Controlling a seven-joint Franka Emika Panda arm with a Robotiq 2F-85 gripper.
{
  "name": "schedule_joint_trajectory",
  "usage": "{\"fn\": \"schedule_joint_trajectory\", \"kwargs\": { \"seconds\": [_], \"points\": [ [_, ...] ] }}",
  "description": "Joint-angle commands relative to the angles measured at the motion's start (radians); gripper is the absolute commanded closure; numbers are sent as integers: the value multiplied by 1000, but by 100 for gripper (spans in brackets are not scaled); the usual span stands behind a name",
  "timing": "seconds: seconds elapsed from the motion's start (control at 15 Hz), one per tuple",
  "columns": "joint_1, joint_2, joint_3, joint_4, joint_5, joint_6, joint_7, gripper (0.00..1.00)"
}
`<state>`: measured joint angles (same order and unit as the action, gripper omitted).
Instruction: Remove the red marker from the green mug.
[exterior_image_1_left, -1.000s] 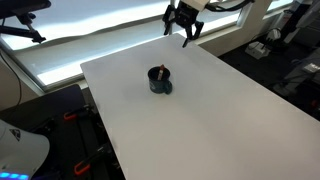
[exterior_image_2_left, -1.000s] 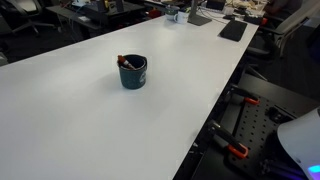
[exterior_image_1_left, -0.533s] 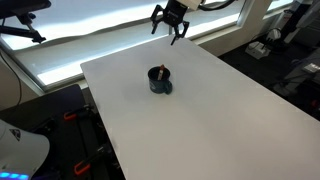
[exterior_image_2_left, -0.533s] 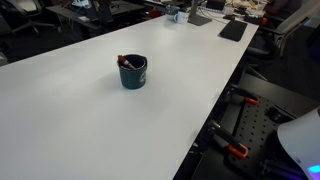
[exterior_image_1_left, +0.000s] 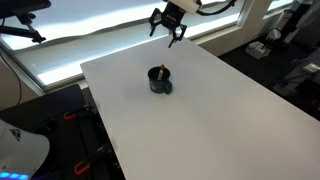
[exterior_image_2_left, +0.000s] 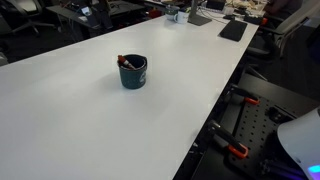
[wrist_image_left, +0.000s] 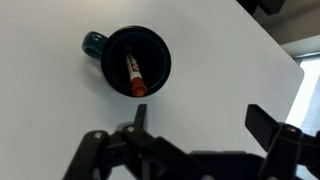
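Gripper (wrist_image_left: 200, 128): nearest the wrist camera, at the bottom of the wrist view; empty.
Fingers (wrist_image_left: 140, 116): spread wide apart, nothing between them, touching nothing.
Gripper height: in an exterior view (exterior_image_1_left: 168, 22), held high over the far edge of the white table (exterior_image_1_left: 225, 115), well apart from everything on it.
Red marker (wrist_image_left: 134, 75): inside the green mug (wrist_image_left: 160, 55), leaning on the inner wall, bright red-orange end toward the fingers, paler barrel pointing away.
Marker axis: in the wrist view, nearly straight away from the gripper, slightly skewed; probably steep, since the tip pokes just over the rim in both exterior views (exterior_image_1_left: 158, 70) (exterior_image_2_left: 123, 60).
Key relation: mug and marker ahead of the fingertips and off toward the finger on the picture's left, not centred in the gap; likely needs a sideways shift and a long descent before closing across the barrel.
Mug place: upright on the table, well in from every corner, nearer one long edge than the other in an exterior view (exterior_image_1_left: 160, 83); handle (wrist_image_left: 93, 43) on the side away from the gripper.
Nearer arm: only one arm present.
Hidden: marker's lower end, lost inside the dark mug; how much barrel clears the rim, too small to judge.
Cut off: gripper only partly visible at the top of the exterior view showing the mug closest (exterior_image_2_left: 133, 74); finger roots cropped in the wrist view.
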<state>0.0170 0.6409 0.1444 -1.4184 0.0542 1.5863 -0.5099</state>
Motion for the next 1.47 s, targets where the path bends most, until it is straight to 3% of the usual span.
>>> {"fn": "schedule_joint_trajectory", "kwargs": {
  "seconds": [0.0,0.33,0.4,0.93,1.33,1.4],
  "points": [
    [1,38,-7,49,-31,-22,-13,0],
    [-27,122,-20,127,-65,-37,-41,0],
    [-21,80,-12,63,-52,-3,-11,0],
    [-29,128,-17,121,-73,-3,-45,0],
    [-5,180,11,194,-173,-55,-326,0],
    [-18,147,-2,139,-137,-9,-264,0]
  ]
}}
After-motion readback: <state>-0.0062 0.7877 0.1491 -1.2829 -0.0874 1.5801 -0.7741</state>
